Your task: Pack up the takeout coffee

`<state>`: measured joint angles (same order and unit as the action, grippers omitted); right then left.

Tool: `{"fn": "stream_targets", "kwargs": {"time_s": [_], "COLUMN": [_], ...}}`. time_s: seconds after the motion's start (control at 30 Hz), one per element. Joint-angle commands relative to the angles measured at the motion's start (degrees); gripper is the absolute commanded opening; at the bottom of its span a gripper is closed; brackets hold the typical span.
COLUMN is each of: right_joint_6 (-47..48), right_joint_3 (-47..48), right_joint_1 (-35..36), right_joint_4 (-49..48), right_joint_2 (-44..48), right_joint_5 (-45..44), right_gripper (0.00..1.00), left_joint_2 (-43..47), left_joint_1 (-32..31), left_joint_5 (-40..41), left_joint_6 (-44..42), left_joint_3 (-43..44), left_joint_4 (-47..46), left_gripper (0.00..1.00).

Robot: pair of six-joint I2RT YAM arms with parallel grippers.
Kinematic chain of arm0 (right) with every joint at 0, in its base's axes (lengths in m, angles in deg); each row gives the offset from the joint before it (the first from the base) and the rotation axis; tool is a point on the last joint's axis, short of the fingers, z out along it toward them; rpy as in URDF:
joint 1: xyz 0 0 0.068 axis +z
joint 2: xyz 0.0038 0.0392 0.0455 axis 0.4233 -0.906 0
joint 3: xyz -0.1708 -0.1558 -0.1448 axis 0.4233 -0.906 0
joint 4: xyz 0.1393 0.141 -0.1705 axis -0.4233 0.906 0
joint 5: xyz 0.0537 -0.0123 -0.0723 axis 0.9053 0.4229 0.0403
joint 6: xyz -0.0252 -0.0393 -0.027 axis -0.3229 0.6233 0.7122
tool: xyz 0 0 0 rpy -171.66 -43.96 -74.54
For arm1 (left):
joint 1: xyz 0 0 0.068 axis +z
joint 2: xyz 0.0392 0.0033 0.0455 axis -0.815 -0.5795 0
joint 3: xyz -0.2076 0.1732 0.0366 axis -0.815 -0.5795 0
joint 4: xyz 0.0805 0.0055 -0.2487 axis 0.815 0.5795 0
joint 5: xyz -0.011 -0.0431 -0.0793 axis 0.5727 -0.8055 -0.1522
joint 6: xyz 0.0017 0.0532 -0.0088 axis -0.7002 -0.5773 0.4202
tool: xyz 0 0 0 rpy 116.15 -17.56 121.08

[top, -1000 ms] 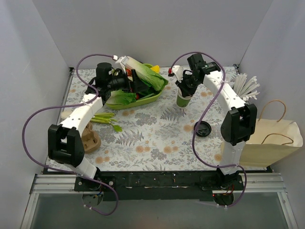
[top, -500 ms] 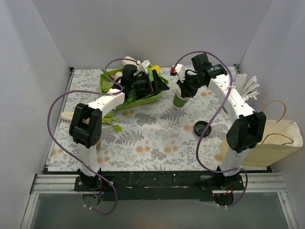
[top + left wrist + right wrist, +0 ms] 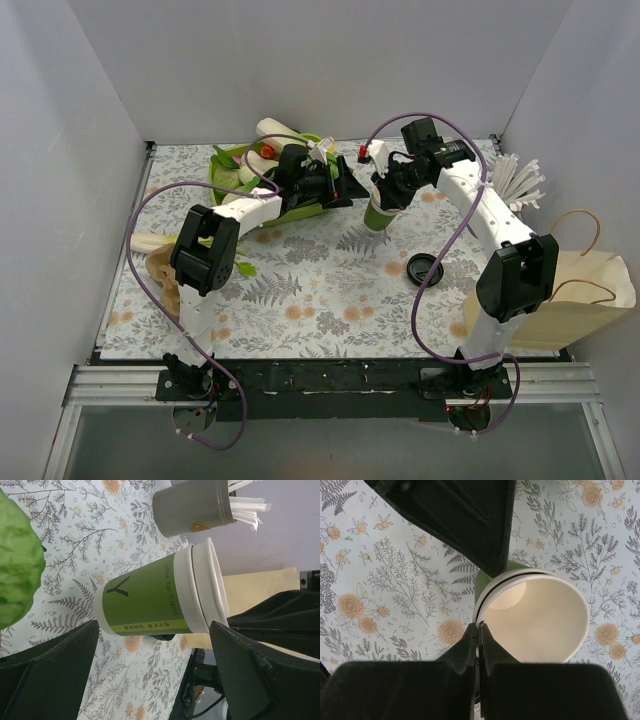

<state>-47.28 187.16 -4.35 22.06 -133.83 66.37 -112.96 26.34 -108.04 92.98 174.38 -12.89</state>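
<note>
A green paper cup [image 3: 379,211], cream-white inside and without a lid, is held tilted in the air over the back middle of the table. My right gripper [image 3: 385,190] is shut on its rim; in the right wrist view the fingers [image 3: 478,630] pinch the near edge of the cup [image 3: 540,625]. My left gripper [image 3: 340,188] is open and reaches in from the left. In its wrist view the cup [image 3: 150,602] lies just ahead of the spread fingers [image 3: 50,670]. The round black lid [image 3: 425,270] lies alone on the table, to the front right of the cup.
A green tray [image 3: 300,212] of leafy vegetables sits at the back left, under the left arm. A grey cup of white straws [image 3: 515,185] stands at the back right. A paper bag [image 3: 560,300] stands at the right edge. A brown wooden piece [image 3: 160,265] lies at the left.
My left arm has swung right from the vegetable tray to beside the cup, and the greens have stayed in place. My right gripper has kept its hold on the cup's rim.
</note>
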Motion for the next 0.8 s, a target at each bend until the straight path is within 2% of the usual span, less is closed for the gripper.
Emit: {"fn": "stream_targets", "kwargs": {"time_s": [0.0, 0.77], "right_joint_6": [-0.45, -1.24], "right_joint_3": [0.24, 4.46], "right_joint_1": [-0.03, 0.41], "right_joint_4": [-1.60, -1.68], "right_joint_2": [2.29, -1.22], "right_joint_5": [0.67, 1.64], "right_gripper": [0.01, 0.01], "left_joint_2": [0.60, -2.03], "left_joint_1": [-0.14, -1.28], "left_joint_5": [-1.18, 0.39], "left_joint_6": [1.24, 2.82], "left_joint_3": [3.03, 3.11], "left_joint_4": [-2.45, -2.27], "left_gripper": [0.93, 0.93]}}
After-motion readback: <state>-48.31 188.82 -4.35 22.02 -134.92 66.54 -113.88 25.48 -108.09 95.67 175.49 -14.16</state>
